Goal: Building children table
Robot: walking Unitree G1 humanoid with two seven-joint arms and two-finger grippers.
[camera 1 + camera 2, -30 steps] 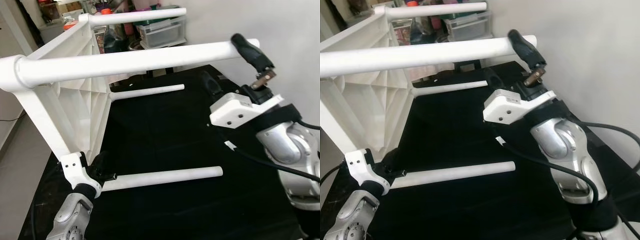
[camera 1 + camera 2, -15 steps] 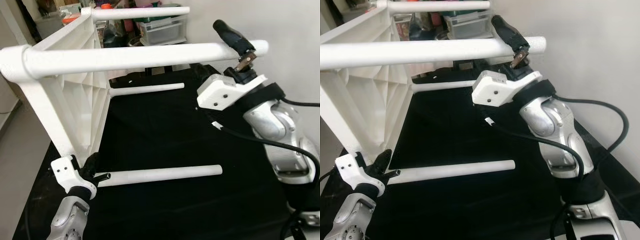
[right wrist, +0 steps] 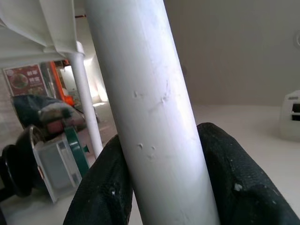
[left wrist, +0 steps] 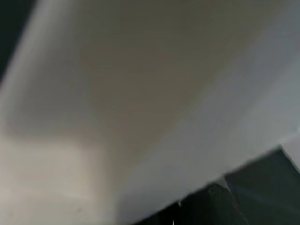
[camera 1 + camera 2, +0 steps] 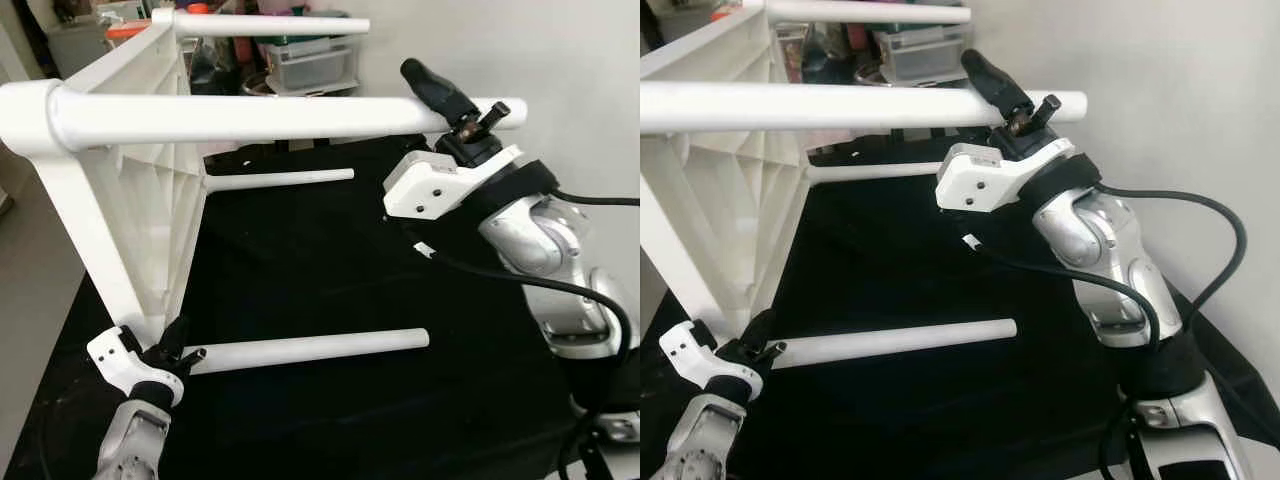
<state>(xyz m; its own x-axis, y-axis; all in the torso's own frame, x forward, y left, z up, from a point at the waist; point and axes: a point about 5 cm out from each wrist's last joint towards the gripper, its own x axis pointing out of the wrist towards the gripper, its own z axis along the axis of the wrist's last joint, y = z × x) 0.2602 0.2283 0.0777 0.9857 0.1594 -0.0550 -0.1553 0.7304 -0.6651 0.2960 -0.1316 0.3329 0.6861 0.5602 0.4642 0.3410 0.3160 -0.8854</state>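
Nearest, at the left edge of the black worktop (image 5: 330,420), the left end effector (image 5: 178,358) sits at the lower corner of the white tabletop (image 5: 140,230), which stands on its side; I cannot tell from these pictures whether its fingers are spread or clamped. The bottom leg (image 5: 310,348) runs right from that corner, low over the cloth. Farther in, a second leg (image 5: 280,180) also points right. Higher up, the right end effector (image 5: 1012,108) pinches the upper near leg (image 5: 270,116) close to its free end, with 1 black finger (image 3: 101,187) on each side of the tube. The 4th leg (image 5: 265,25) juts out at the far top, with storage boxes (image 5: 305,62) behind it.

The step in hand looks like turning the table over onto its legs. To do it well, swing the leg down and round, since the long leg gives plenty of leverage to tip the whole piece. The left end effector should lift and turn the low corner along with that swing.
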